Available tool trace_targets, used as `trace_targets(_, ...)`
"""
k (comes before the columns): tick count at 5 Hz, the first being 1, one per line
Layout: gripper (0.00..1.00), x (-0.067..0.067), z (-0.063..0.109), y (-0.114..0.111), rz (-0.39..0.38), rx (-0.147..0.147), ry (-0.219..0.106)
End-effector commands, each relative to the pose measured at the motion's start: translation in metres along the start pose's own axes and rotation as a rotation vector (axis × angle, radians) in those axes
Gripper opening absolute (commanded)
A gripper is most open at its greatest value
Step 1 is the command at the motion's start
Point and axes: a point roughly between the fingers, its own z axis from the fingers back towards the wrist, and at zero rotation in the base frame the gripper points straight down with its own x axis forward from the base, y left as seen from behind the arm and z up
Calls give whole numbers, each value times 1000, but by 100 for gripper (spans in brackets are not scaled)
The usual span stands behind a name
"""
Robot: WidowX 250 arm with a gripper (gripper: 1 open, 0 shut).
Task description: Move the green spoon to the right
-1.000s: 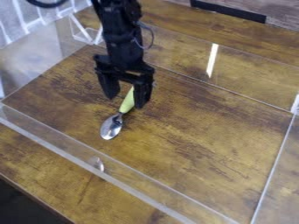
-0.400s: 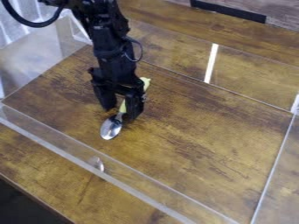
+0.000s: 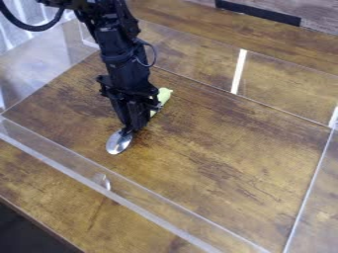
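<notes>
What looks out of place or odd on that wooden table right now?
Nothing stands out. The green spoon lies flat on the wooden table, bowl toward the camera, with the gripper down over its handle. Nothing looks spilled or damaged.

We see the black gripper (image 3: pixel 133 123) pointing straight down over a wooden table (image 3: pixel 238 148), its fingers drawn close together around the yellow-green handle of the green spoon (image 3: pixel 126 137). The spoon lies on the wood, its silver bowl toward the near left and the tip of its handle showing just right of the gripper. A clear acrylic wall (image 3: pixel 199 229) runs around the table, and a bright streak of reflected light (image 3: pixel 239 69) lies on the wood farther back.
</notes>
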Motion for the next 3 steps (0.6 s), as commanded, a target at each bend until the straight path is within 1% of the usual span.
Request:
trace_targets(1, 100, 4, 28, 7, 25, -7, -96)
trace_targets(2, 0, 0, 32, 8, 54, -22, -111)
trace_targets(3, 0, 7, 29, 8, 26, -33, -113)
